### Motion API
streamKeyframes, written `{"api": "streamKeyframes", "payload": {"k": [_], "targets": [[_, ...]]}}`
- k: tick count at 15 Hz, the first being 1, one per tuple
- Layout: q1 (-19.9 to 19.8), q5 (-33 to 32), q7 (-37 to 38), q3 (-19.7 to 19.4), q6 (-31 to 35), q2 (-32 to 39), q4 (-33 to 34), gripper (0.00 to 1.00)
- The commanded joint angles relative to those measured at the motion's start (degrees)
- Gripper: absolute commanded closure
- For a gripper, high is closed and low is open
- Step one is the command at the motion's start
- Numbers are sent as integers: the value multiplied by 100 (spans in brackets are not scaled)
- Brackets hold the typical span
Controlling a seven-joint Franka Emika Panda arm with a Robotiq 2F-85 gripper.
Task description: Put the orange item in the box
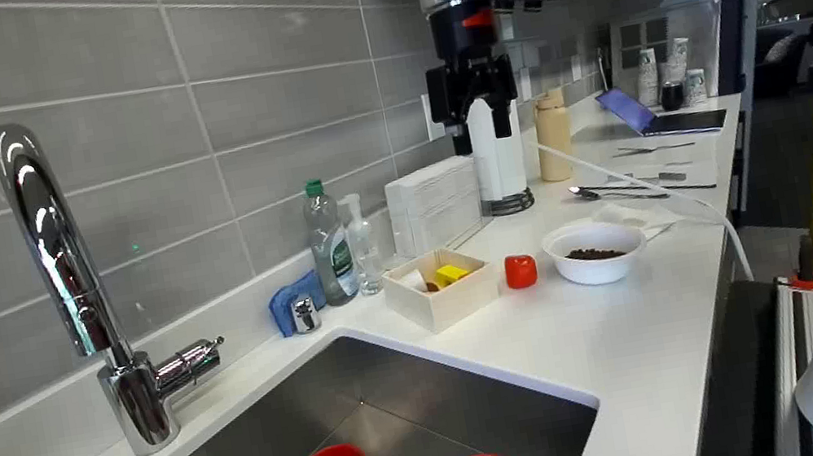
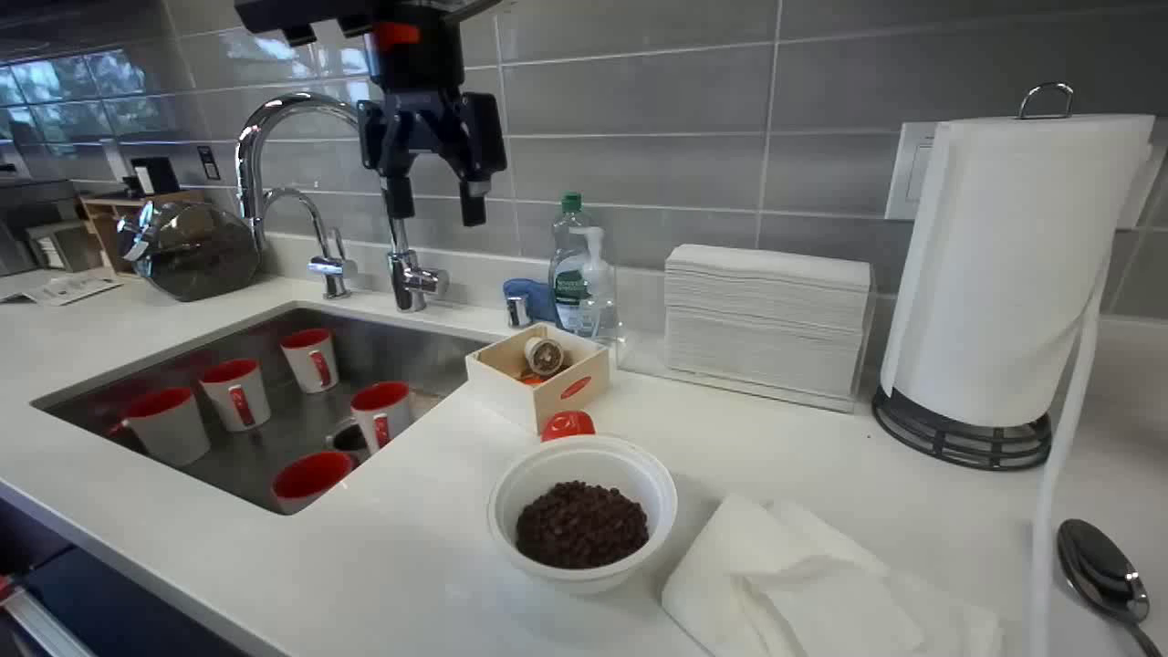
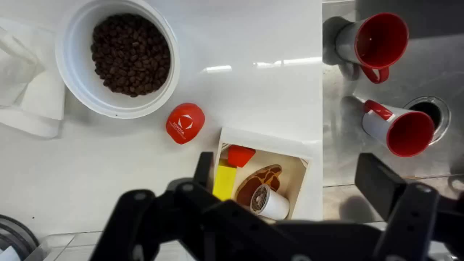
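Wrist view: yellow block in box

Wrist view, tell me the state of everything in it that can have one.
Hand: open, holding nothing
Wooden box: open-topped, part filled
Orange-red Toyota item: loose, outside the box
White bowl: part filled with coffee beans
Coffee pod: tipped over in the box
Red-lined mugs: upright
Paper napkins: rumpled
Sink drain: partly hidden; open or plugged unclear
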Motion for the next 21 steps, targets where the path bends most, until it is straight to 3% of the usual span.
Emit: {"api": "streamKeyframes", "payload": {"k": [1, 7, 13, 16, 21], "targets": [[7, -3, 1, -8, -11, 1, 8, 0], [-19, -271, -278, -20, 222, 445, 132, 0], [105, -67, -2381, -575, 676, 1512, 437, 0], [30, -150, -3346, -723, 544, 2105, 741, 0], [-154, -425, -3912, -671, 823, 3006, 1048, 0]]}}
